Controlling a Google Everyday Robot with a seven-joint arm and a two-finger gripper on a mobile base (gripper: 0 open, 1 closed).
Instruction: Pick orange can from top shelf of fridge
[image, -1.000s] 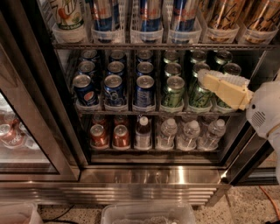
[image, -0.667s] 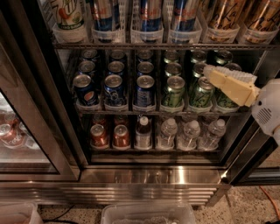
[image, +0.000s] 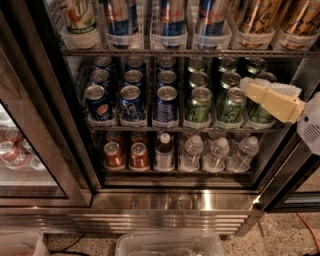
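Observation:
The fridge (image: 50, 130) stands open in front of me. Its top shelf (image: 150, 52), a grey wire rack, runs along the upper edge of the view with clear trays of tall blue-silver cans (image: 172, 17). Two orange cans (image: 251, 17) with dark diagonal streaks stand in trays at the shelf's right end, their tops cut off by the frame. My gripper (image: 247, 85), cream-coloured, reaches in from the right at the height of the rack below. It points left in front of the green cans (image: 231, 102) and sits well below the orange cans. It holds nothing I can see.
The middle rack carries blue cans (image: 132, 100) on the left and green cans on the right. Below are red-brown cans (image: 138, 155), a brown bottle (image: 164, 150) and water bottles (image: 217, 152). The glass door (image: 20, 150) hangs at the left. A clear plastic bin (image: 170, 245) sits on the floor.
My gripper has drawn back to the right and slightly upward across the green cans. The cans and shelves have not moved.

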